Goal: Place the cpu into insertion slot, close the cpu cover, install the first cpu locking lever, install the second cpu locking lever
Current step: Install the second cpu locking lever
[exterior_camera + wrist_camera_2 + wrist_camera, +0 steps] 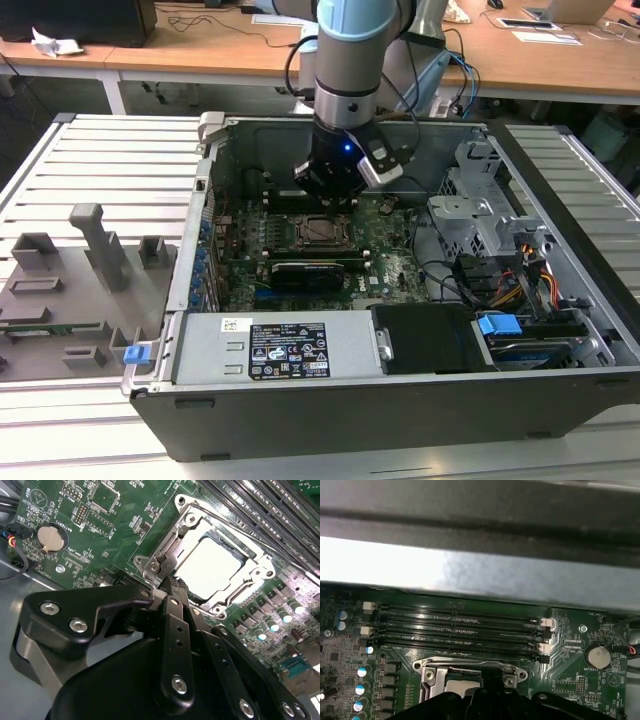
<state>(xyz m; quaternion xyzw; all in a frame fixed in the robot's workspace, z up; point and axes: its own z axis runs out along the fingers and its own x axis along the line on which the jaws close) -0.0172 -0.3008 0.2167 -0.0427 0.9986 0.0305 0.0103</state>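
Observation:
The cpu [212,567] lies flat in the insertion slot [322,231], pale metal face up, on the green motherboard inside the open computer case. The silver cpu cover [197,522] is folded down around it, so the chip shows through the cover's window. My gripper [173,583] hangs just over one corner of the socket, fingers pressed together with nothing between them, tips beside a metal lever latch [156,566]. In the first wrist view the cpu [462,682] and cover [470,666] sit just beyond the black gripper body [490,700]. In the exterior view the gripper [330,192] is right behind the socket.
Long black memory slots [460,625] run beside the socket. A coin battery [52,537] sits on the board. A black expansion card [305,272], the power supply [270,345], a metal drive cage [480,215] and cables [530,280] crowd the case. Grey fixtures [100,245] stand outside on the exterior view's left.

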